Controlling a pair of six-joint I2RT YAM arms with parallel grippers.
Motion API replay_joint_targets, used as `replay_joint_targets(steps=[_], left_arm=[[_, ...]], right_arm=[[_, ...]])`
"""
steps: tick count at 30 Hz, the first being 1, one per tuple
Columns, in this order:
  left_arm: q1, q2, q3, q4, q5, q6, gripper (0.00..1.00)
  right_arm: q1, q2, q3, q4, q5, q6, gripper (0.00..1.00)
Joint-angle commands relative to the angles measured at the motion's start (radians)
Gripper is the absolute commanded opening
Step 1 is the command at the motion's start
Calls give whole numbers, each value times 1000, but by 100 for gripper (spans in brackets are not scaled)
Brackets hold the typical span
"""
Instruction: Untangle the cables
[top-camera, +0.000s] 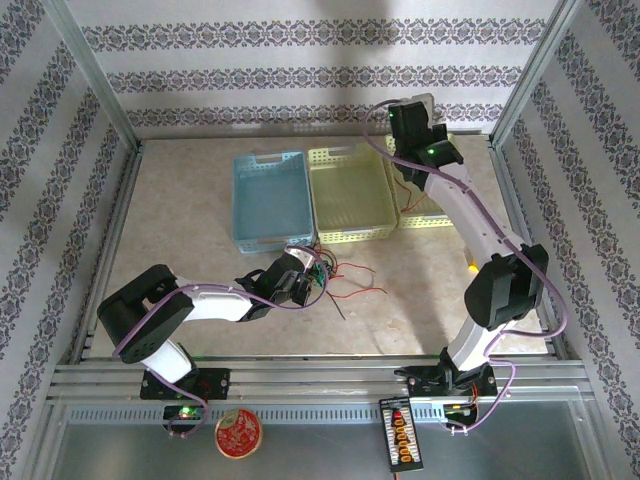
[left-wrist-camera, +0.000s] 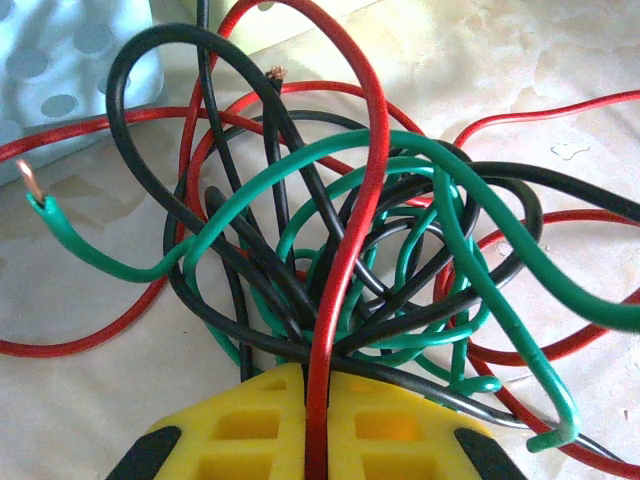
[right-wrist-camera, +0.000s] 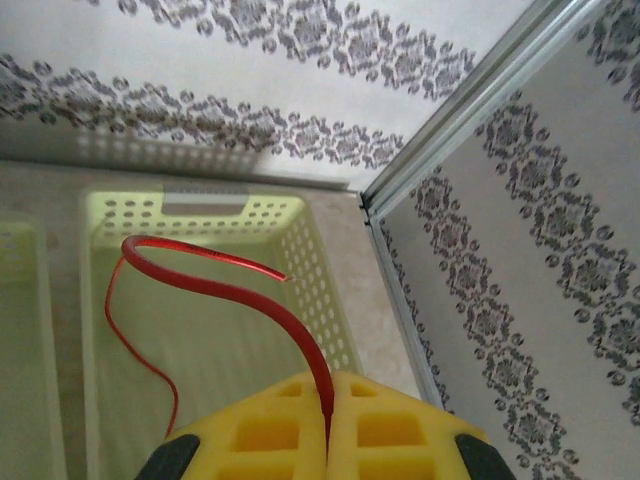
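The left hand (left-wrist-camera: 318, 405) is clamped on one red strand (left-wrist-camera: 372, 200) rising through the knot of red, black and green cables (left-wrist-camera: 400, 270), which lies near the middle of the desk (left-wrist-camera: 90, 420). Green and black loops cross that strand, so a pull would likely drag the whole knot along or cinch it tighter rather than free one wire. The right hand (right-wrist-camera: 328, 415) is pinched shut on a single red cable (right-wrist-camera: 215, 285) above the pale yellow basket (right-wrist-camera: 325, 280) at the far right. Its springy curl could catch on the rim on release instead of dropping inside.
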Motion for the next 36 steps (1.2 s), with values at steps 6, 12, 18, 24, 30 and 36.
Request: replay_joint_targets(steps=[6, 12, 18, 24, 30, 36], left_arm=[[2, -5, -18, -159, 31, 20, 0], [2, -9, -11, -174, 34, 22, 0], [3, -15, -11, -178, 37, 28, 0], [3, -9, -12, -170, 43, 30, 0], [2, -11, -25, -138, 51, 38, 0], [2, -21, -36, -115, 64, 50, 0]], right_arm=[[-99, 125, -27, 14, -100, 98, 0], [-122, 223, -12, 12, -129, 116, 0], [-193, 241, -16, 11, -335, 216, 24], [-196, 134, -116, 73, -395, 263, 49], [-127, -71, -318, 109, -395, 275, 50], [73, -333, -624, 103, -527, 307, 50]])
